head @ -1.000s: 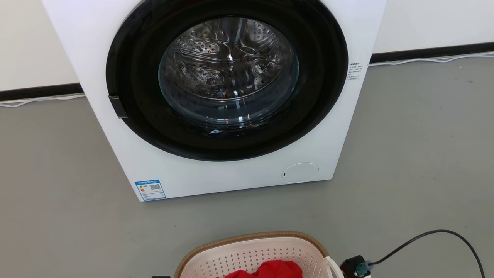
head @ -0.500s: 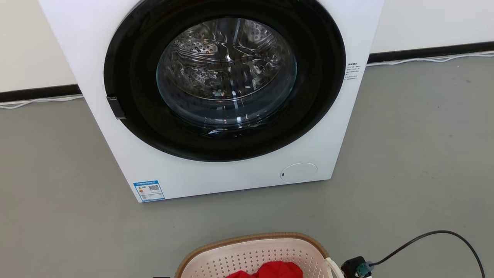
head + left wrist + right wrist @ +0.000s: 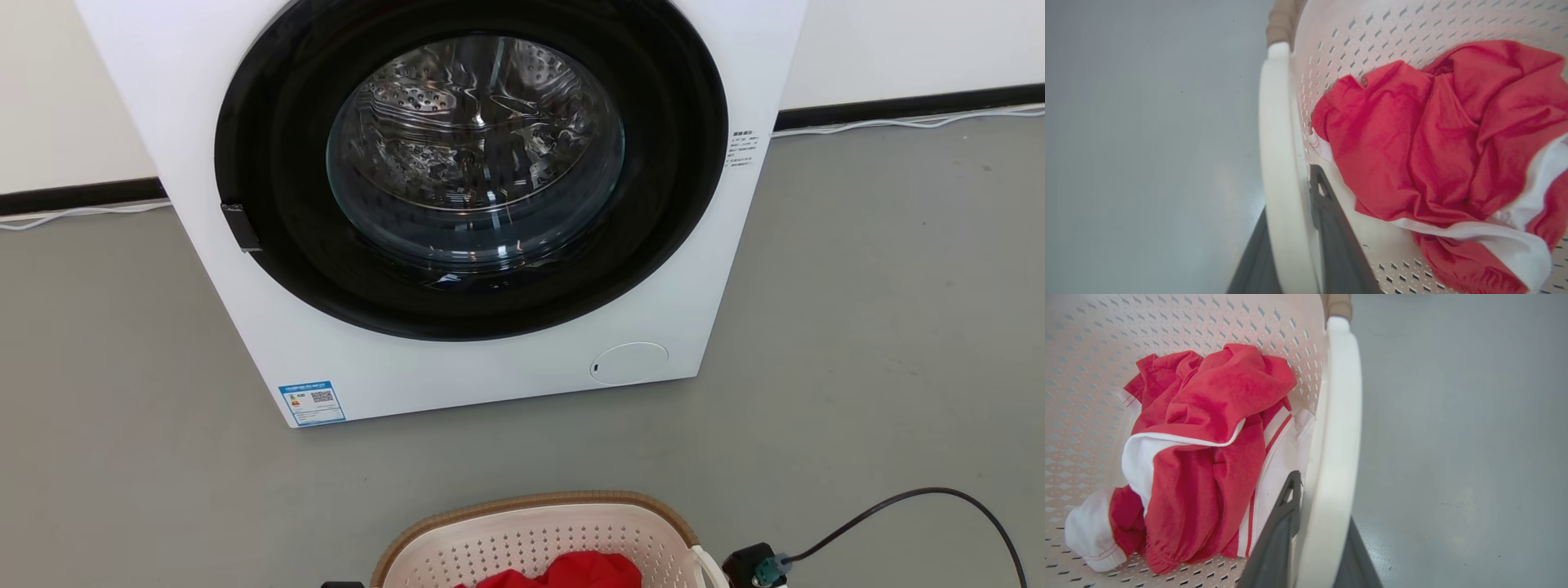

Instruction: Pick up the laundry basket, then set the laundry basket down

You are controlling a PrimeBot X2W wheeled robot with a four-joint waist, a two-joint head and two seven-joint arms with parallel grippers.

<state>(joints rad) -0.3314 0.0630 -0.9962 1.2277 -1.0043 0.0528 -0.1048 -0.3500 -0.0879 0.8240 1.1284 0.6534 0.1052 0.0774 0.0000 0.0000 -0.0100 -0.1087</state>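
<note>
Head view. Found the white washing machine [image 3: 457,384] a touch nearer the upper left than a second before, through a slight shift of the whole frame, so of the camera. Found the laundry basket [image 3: 539,531] kept at the bottom centre edge, over grey floor [image 3: 122,457]; could not tell whether resting or lifted. Noted a glossy black round door [image 3: 261,269] with a ribbed, perforated steel drum [image 3: 473,139] behind glass. Noted cream perforated plastic under a brown woven-look rim, a crumpled red garment [image 3: 575,567] inside, and a thin black cable [image 3: 914,492] arching at lower right.

Left wrist view. Saw the left hand [image 3: 1290,192] closed narrowly on the basket's smooth white loop handle [image 3: 1274,134] at lower centre, one dark matte finger on each side. Showed soft red-and-white folds against the holed wall at right.

Right wrist view. Saw the right hand [image 3: 1323,498] likewise clamped on the other loop handle [image 3: 1341,416], dark wedge-shaped fingers [image 3: 1278,535] against both faces. Showed rumpled red fabric with white trim at left, smooth grey floor at right.
</note>
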